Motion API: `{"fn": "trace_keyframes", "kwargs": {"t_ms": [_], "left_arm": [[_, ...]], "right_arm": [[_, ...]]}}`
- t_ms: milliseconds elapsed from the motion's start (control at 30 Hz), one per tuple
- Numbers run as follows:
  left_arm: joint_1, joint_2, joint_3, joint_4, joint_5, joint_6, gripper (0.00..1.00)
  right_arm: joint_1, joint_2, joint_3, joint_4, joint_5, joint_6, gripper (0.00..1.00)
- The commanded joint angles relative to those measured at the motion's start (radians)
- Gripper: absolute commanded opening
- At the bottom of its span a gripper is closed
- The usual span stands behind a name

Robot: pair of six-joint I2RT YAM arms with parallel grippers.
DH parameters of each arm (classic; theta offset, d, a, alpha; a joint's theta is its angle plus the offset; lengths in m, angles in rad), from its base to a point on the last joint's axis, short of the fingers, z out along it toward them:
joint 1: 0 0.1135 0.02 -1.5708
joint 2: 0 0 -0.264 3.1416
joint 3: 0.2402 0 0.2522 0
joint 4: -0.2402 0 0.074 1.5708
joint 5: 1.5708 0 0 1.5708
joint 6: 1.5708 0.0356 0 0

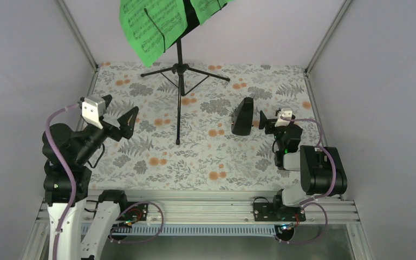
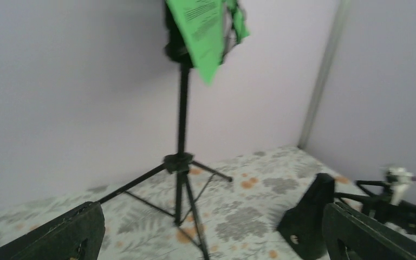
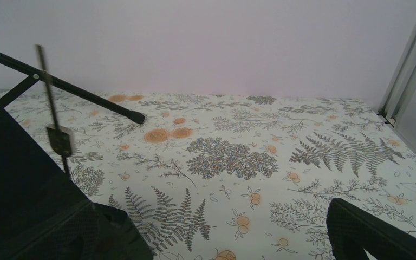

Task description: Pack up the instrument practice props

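Fern-printed cloth (image 1: 206, 162) covers the table between plain white walls. My left gripper (image 1: 120, 115) and right gripper (image 1: 268, 120) both stand wide apart, holding nothing. The metronome (image 1: 242, 116) sits just beside my right fingers. The music stand (image 1: 180, 86) rises mid-table, with the green sheets (image 1: 151, 24) on its desk. I judge that a careless nudge to that thin pole could tip it and spill the pages. Only my right wrist view shows the metronome's exposed pendulum (image 3: 54, 130), which looks easy to bend; overhead it is lost.

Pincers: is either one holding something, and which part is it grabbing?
Nothing is held. The left pincer and right pincer are both open and empty; the metronome stands beside the right one, ungripped.
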Motion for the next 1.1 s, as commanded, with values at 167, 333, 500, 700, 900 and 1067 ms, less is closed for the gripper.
{"fn": "trace_keyframes", "kwargs": {"t_ms": [167,333,500,700,900,1067], "left_arm": [[-0.001,0.047,-0.016,0.089,0.249,-0.087,0.99],[-0.003,0.068,-0.001,0.084,0.297,-0.095,1.00],[-0.043,0.092,-0.068,0.187,0.326,-0.149,0.99],[-0.315,0.205,-0.049,0.197,0.087,-0.105,0.96],[-1.022,0.513,0.071,0.196,-0.571,0.030,1.00],[-1.036,0.701,0.152,0.291,-0.567,0.056,1.00]], "right_arm": [[0.006,0.011,0.013,0.047,0.000,0.000,1.00],[0.007,0.010,0.012,0.047,0.000,0.001,1.00],[0.006,0.010,0.013,0.047,0.000,0.001,1.00],[0.007,0.010,0.012,0.047,0.001,0.000,1.00],[0.006,0.010,0.012,0.047,-0.001,0.000,1.00],[0.005,0.010,0.012,0.047,-0.001,0.001,1.00]]}}
